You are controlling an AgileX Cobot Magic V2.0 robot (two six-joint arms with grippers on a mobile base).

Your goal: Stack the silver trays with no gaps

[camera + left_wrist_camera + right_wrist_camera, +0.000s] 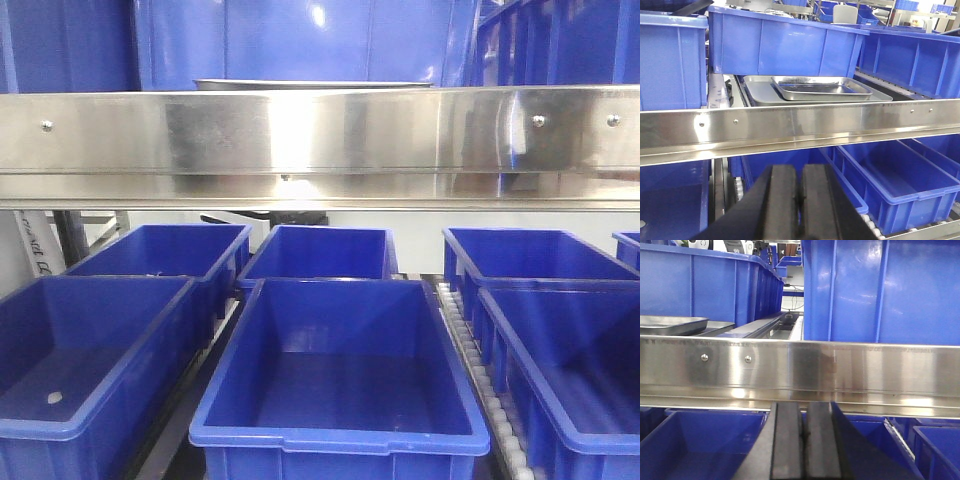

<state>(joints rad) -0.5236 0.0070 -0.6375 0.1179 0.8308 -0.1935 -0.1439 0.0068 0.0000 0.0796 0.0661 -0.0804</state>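
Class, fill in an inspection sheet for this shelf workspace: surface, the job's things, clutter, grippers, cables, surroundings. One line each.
Surface: upper shelf level behind a shiny steel shelf beam with screws.
Job's things: two silver trays; the smaller upper tray sits skewed on the larger lower tray, not nested flush.
Clutter: a small white object in the lower left blue bin; otherwise nothing seen.
Grippers: left gripper shut, empty, below the beam; right gripper shut, empty, below the beam.
Cables: thin dark cables in the background, seen through the gap between the blue bins.
Surroundings: deep blue bins on the lower level, more blue bins beside and behind the trays; roller track between the lower bins.
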